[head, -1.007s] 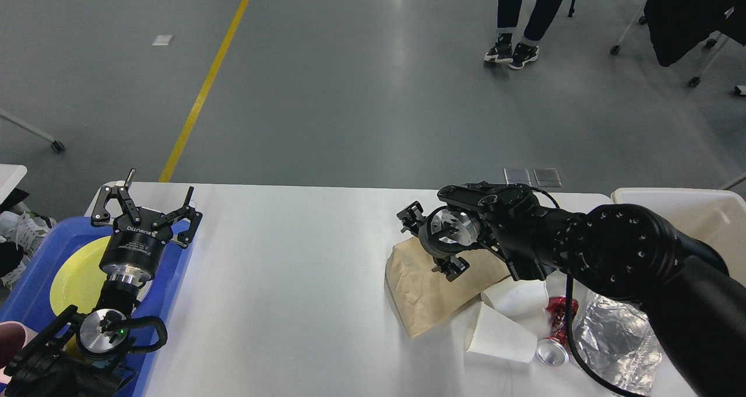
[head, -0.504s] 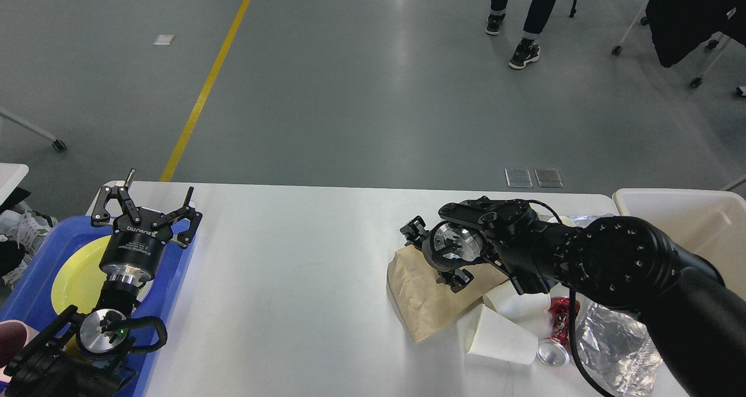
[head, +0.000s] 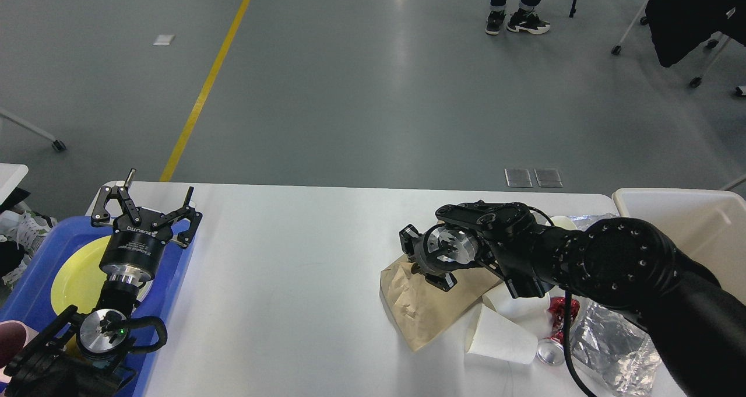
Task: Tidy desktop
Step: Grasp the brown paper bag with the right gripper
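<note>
From the head view, your desktop (head: 291, 292) fills the lower half of the shot, white and mostly bare through the middle. Your left gripper (head: 147, 208) hangs over the far end of the blue tray (head: 175, 269) at the left edge, fingers spread wide and holding nothing; a yellow plate (head: 76, 274) sits in that tray under the arm. Your right gripper (head: 421, 258) is down at the top edge of the crumpled brown paper bag (head: 419, 312), right against it, but it's dark and seen end-on, so I can't tell if the fingers are pinching the paper or not. Just beside the bag on the right lie white paper cups (head: 501, 336), a crushed red can (head: 556, 327) and a silver crinkled foil bag (head: 612, 344). The cream bin (head: 699, 216) stands at the table's right end
</note>
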{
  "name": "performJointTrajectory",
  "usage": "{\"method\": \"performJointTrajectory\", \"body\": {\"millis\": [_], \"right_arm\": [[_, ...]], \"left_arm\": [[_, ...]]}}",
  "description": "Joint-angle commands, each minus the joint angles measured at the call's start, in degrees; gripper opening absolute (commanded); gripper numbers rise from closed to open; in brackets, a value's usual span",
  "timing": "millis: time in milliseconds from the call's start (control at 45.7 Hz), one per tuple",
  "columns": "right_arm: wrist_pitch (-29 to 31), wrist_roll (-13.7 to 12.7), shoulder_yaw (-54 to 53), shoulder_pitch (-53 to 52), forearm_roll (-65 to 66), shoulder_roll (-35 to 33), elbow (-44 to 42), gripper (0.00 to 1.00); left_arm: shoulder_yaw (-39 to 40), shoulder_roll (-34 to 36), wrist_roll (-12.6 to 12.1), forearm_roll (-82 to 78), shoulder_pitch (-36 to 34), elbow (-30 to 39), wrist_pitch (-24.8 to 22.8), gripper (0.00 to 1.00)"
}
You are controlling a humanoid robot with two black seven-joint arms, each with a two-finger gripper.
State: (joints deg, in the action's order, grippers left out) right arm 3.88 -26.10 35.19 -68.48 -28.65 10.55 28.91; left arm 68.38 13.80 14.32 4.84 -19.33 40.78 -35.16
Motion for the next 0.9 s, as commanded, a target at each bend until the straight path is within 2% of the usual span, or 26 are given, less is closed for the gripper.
{"method": "performJointTrajectory", "body": {"millis": [0, 241, 525, 876], "right_arm": [[0.43, 0.00, -1.27, -0.08, 0.08, 0.09, 0.54, 0.00], [1.22, 0.00, -1.62, -2.45, 0.08, -0.44, 1.15, 0.00], [0.87, 0.00, -2.50, -9.30, -0.80, -2.55, 8.27, 0.00], [2.36, -0.26, 0.57, -23.97, -0.80, -9.40, 23.38, 0.00]], "left_arm": [[0.00, 0.00, 0.00, 0.00, 0.00, 0.00, 0.00, 0.96], [0.00, 0.00, 0.00, -0.09, -0.09, 0.00, 0.00, 0.96], [-0.08, 0.00, 0.00, 0.00, -0.09, 0.00, 0.00, 0.96], [-0.08, 0.00, 0.00, -0.09, -0.09, 0.00, -0.08, 0.96]]}}
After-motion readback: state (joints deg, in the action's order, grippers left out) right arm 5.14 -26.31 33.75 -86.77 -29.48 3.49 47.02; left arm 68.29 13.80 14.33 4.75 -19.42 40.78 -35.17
